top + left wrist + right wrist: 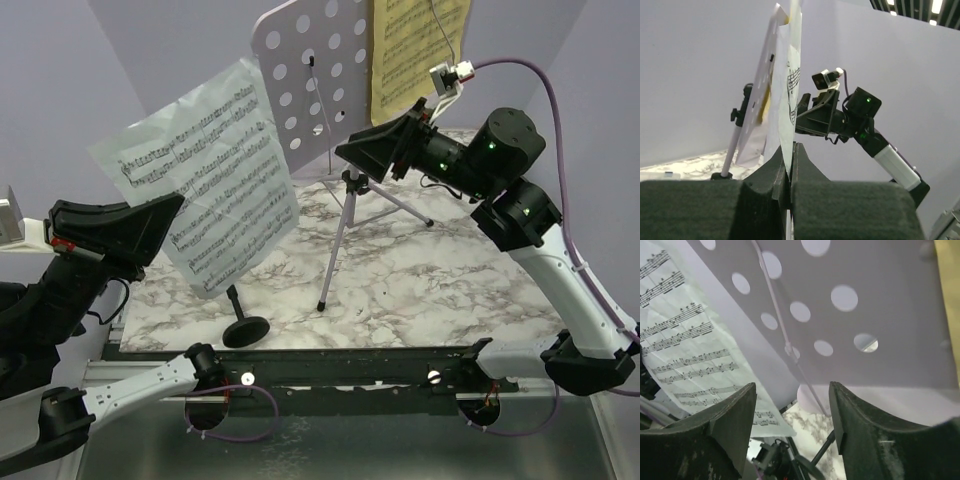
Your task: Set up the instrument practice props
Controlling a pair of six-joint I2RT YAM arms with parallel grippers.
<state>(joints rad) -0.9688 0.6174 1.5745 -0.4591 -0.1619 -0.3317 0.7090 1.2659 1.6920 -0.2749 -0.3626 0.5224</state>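
Closest in, my left gripper (790, 152) is clamped on the white page's (205, 175) edge, holding it up left of the lilac stand (310, 80) on the table (450, 280). My right gripper (792, 390) is spread and empty, close to the stand's panel, with the yellow page (415, 50) at its right.

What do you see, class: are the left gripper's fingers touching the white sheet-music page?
Touching. In the left wrist view the left gripper has its fingers shut on the lower edge of the white sheet-music page, with no gap.
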